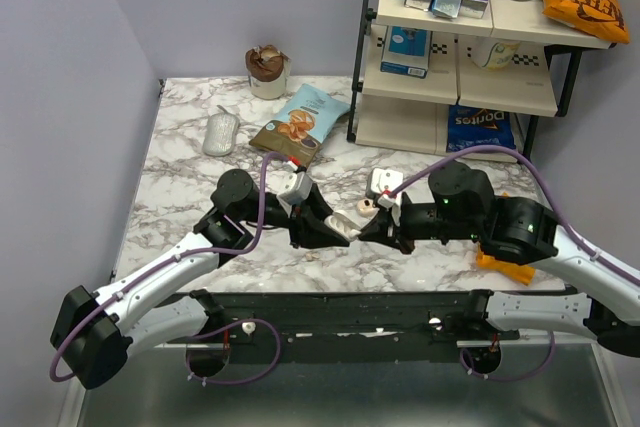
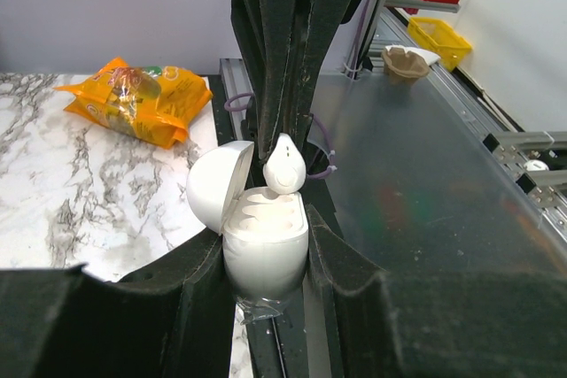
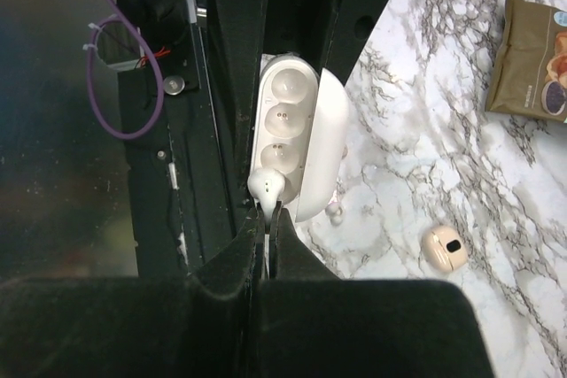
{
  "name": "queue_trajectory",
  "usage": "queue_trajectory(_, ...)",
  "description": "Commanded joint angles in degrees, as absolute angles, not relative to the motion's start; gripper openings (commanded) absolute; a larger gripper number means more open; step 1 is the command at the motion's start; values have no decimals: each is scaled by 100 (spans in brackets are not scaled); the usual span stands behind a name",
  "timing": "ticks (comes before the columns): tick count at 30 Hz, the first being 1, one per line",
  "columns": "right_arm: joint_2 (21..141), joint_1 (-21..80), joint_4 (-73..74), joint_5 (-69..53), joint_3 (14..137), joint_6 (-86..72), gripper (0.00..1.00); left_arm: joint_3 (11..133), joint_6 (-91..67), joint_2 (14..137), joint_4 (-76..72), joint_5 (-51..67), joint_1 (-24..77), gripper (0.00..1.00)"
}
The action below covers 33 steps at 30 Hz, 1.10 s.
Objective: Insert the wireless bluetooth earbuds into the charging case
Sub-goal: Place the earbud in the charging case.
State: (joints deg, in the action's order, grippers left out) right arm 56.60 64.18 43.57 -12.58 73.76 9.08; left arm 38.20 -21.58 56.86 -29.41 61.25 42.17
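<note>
The charging case (image 2: pixel 264 250) is white and oval, with its lid (image 2: pixel 217 188) swung open to the back. My left gripper (image 2: pixel 264 254) is shut on the case's body and holds it well above the marble (image 1: pixel 340 225). In the right wrist view the open case (image 3: pixel 292 121) shows its moulded sockets. My right gripper (image 3: pixel 268 212) is shut on the stem of one white earbud (image 3: pixel 267 185), whose head rests at the rim of the nearest socket (image 2: pixel 285 164). A second small rounded piece (image 3: pixel 443 248), beige with a dark patch, lies on the marble below the case (image 1: pixel 366 205).
An orange snack packet (image 1: pixel 500 262) lies by the right arm. A grey oval object (image 1: pixel 220 134), a brown snack bag (image 1: pixel 297 127) and a cup (image 1: pixel 267 72) sit at the back. A white shelf unit (image 1: pixel 455 57) with boxes stands at back right.
</note>
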Motion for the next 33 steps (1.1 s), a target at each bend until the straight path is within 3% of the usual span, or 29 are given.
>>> queue_trajectory(1,5713,6469,4175,-1037,7339,923,1,3806,-2215,5695,-3252,6284,4210,0)
queue_trajectory(19,5968,6478,4148,-976,7383,879,1,3665,-2162,5590,-3305,6126,4210,0)
queue_trajectory(23,5915,6477,4175,-862,7339,817,14,3674,-2110,5537,-3244,6065,4210,0)
queue_trajectory(33,5819,6478,4175,-730,7304,712,32,3656,-2057,5520,-3234,5906,4210,0)
